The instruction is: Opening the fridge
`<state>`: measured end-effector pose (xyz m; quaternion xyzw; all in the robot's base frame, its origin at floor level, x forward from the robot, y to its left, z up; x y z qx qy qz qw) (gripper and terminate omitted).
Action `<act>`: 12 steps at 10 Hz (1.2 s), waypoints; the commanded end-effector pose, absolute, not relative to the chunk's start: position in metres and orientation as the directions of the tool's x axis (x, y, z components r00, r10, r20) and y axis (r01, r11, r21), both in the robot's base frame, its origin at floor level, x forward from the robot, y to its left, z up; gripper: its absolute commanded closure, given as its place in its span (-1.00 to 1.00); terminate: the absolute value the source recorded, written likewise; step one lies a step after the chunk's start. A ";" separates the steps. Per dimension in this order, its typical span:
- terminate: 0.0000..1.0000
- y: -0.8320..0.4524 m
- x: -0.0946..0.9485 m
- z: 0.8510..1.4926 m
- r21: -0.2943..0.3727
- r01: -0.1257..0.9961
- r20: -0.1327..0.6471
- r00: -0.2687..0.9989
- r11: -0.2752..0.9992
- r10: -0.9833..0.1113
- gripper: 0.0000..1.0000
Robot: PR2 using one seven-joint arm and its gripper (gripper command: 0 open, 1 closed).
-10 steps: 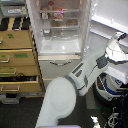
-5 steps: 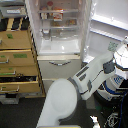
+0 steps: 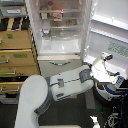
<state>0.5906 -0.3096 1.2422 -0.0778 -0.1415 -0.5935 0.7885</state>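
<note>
The tall white fridge (image 3: 59, 30) stands at the middle with its large upper door (image 3: 107, 27) swung wide open to the exterior view's right. Shelves with food show inside. A green label (image 3: 118, 48) sits on the open door. Below the open compartment is a lower drawer with a curved silver handle (image 3: 60, 63). My arm (image 3: 70, 85) reaches from the lower left across the front of the fridge. My gripper (image 3: 104, 58) is at the lower edge of the open door. Its jaws are too small and blurred to read.
A tan wooden drawer cabinet (image 3: 17, 50) stands against the fridge's left side, with one lower drawer pulled out. A dark round object with cables (image 3: 107, 92) sits on the floor under the open door. My white shoulder (image 3: 32, 102) fills the lower left.
The fridge door stays wide open. My forearm has dropped lower and my gripper has shifted down and to the left along the door's lower part.
</note>
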 end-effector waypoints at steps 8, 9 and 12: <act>-1.00 0.269 0.523 0.915 -0.126 0.355 0.315 0.900 0.926 -0.302 -1.00; -1.00 0.284 0.520 0.908 -0.128 0.339 0.304 0.908 0.932 -0.288 -1.00; -1.00 0.326 0.515 0.886 -0.129 0.324 0.268 0.921 0.937 -0.282 -1.00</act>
